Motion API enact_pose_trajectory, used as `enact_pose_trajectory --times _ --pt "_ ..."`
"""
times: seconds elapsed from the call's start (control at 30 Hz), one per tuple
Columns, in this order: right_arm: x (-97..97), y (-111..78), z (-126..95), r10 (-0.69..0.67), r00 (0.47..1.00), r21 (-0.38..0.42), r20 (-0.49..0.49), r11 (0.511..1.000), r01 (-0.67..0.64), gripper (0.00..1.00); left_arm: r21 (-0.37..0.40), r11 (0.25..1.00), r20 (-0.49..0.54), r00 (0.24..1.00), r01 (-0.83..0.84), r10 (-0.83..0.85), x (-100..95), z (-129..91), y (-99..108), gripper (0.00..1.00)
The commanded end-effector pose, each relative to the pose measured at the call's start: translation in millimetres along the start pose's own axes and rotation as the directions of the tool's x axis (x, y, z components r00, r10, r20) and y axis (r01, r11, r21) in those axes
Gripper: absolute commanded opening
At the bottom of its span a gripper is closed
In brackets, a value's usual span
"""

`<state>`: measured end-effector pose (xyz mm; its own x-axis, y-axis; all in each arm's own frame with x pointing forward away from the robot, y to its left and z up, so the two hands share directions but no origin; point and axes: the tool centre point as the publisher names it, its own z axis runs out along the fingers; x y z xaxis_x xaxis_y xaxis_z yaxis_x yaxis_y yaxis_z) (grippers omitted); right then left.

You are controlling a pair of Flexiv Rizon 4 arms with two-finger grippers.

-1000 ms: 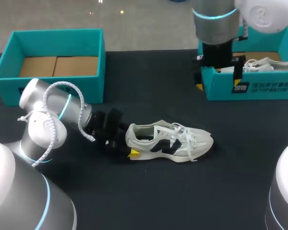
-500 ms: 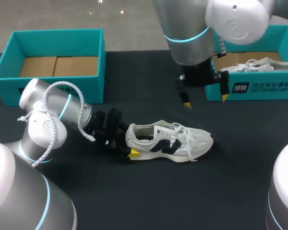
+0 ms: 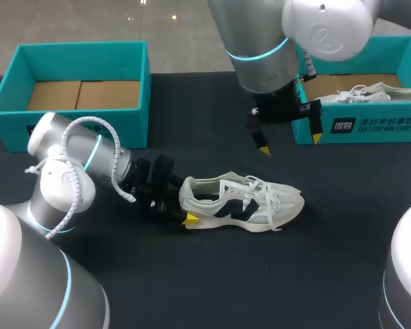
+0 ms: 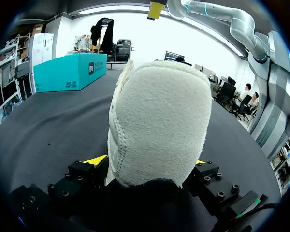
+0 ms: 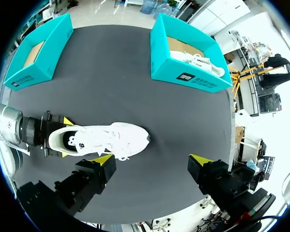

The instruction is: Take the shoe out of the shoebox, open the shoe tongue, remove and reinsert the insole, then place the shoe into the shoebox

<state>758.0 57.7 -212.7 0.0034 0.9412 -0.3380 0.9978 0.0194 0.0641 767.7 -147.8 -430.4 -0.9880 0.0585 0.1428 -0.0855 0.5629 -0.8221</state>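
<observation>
White sneaker (image 3: 241, 203) upright on the black bench (image 3: 260, 274), left tool (image 3: 181, 202) pinching the sneaker's heel, right tool (image 3: 290, 142) spread wide, hovering beyond the sneaker, teal shoebox (image 3: 370, 127) farther beyond the sneaker.

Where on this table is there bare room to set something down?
Bare table: the near side of the shoe, and between its toe and the right box. The stretch between right box and left box is bare too, though the right claw hangs open above it. Crowded: the heel, gripped by the left claw.
</observation>
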Motion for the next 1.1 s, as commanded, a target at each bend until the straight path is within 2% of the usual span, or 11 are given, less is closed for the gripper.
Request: enact_pose_trajectory --times 0.03,0.27,0.4,0.57,0.8,0.93,1.1 --pt "42.0 0.1 4.1 -0.028 0.999 -0.017 0.020 0.999 0.029 1.00 -0.001 1.000 0.000 1.000 0.000 0.000 -1.4 0.6 1.8 0.00" --pt "77.2 -8.2 2.1 -0.061 0.998 -0.029 -0.031 0.998 0.061 1.00 -0.001 1.000 0.000 1.000 0.000 0.000 -1.4 0.6 1.8 0.00" --pt "92.9 -17.6 -1.0 -0.048 0.996 -0.028 -0.071 0.999 0.046 1.00 -0.001 1.000 0.000 1.000 0.000 0.000 -1.4 0.6 1.8 0.00" --pt "122.1 -31.2 -3.6 -0.076 0.991 -0.048 -0.109 0.996 0.071 1.00 -0.001 1.000 0.000 1.000 0.000 0.000 -1.4 0.6 1.8 0.00" --pt "158.1 -44.8 12.6 -0.075 0.987 -0.065 -0.141 0.996 0.066 1.00 -0.001 1.000 0.000 1.000 0.000 0.000 -1.4 0.6 1.8 0.00" --pt "167.2 -44.6 27.2 -0.071 0.988 -0.039 -0.135 0.997 0.066 1.00 -0.001 1.000 0.000 1.000 0.000 0.000 -1.4 0.6 1.8 0.00" --pt "166.3 -36.5 39.9 -0.052 0.990 -0.027 -0.130 0.998 0.049 1.00 -0.001 1.000 0.000 1.000 0.000 0.000 -1.4 0.6 1.8 0.00"
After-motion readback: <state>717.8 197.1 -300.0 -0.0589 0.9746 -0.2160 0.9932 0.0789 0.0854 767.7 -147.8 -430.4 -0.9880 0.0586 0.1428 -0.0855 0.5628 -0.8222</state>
